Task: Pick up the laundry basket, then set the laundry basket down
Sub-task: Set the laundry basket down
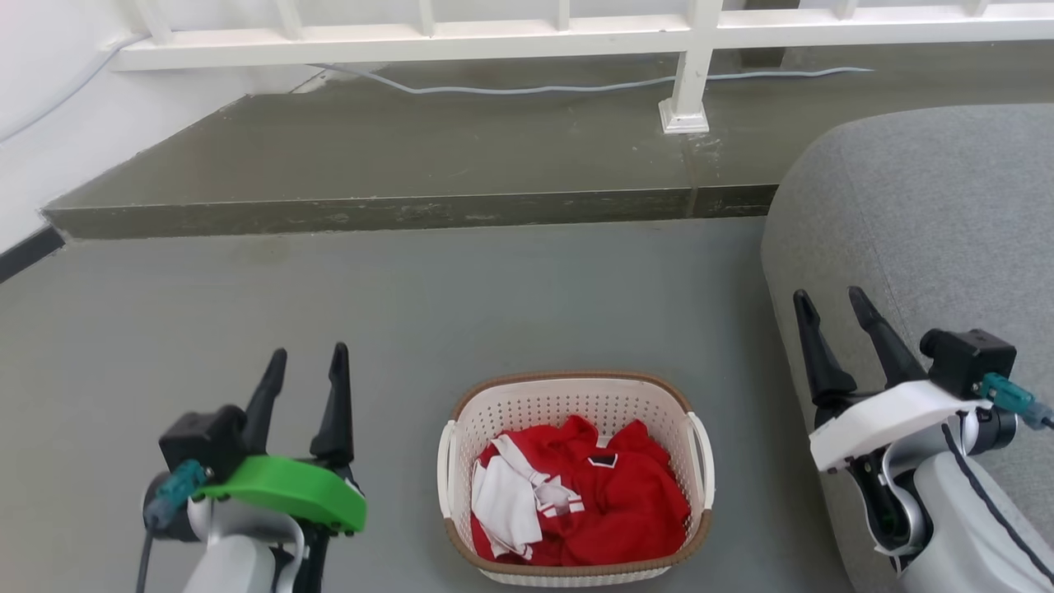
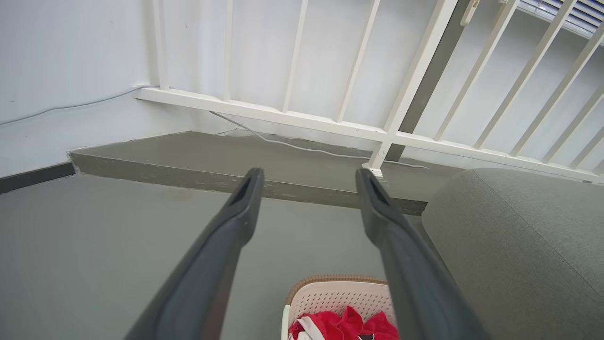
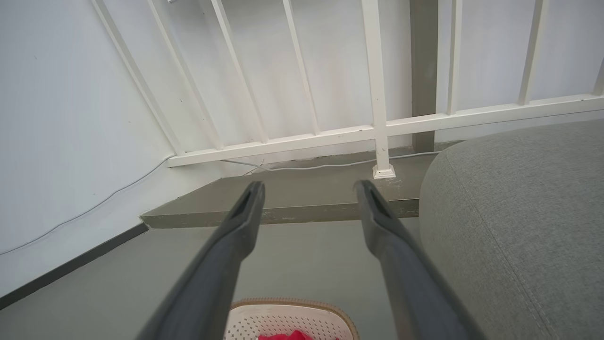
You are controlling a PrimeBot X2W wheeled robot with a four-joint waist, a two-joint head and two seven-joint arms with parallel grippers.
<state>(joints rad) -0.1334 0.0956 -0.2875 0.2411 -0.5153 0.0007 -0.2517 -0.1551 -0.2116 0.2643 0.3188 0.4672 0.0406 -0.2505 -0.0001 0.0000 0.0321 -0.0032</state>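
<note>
The laundry basket (image 1: 461,428) stands on the grey floor at the bottom middle of the head view, cream-white and perforated with a brown rim and a white loop handle on each side. Red and white clothes (image 1: 593,502) lie inside it. My left gripper (image 1: 309,362) is open to the left of the basket, well apart from it. My right gripper (image 1: 832,303) is open to its right, in front of the sofa. The basket's far rim also peeks up in the left wrist view (image 2: 330,279) and the right wrist view (image 3: 288,302), between open fingers.
A grey sofa (image 1: 930,222) fills the right side, close to my right arm. A raised concrete step (image 1: 395,210) crosses the floor ahead, with a white railing (image 1: 412,37) and a cable (image 1: 576,85) on it. A white wall (image 1: 49,123) closes the left.
</note>
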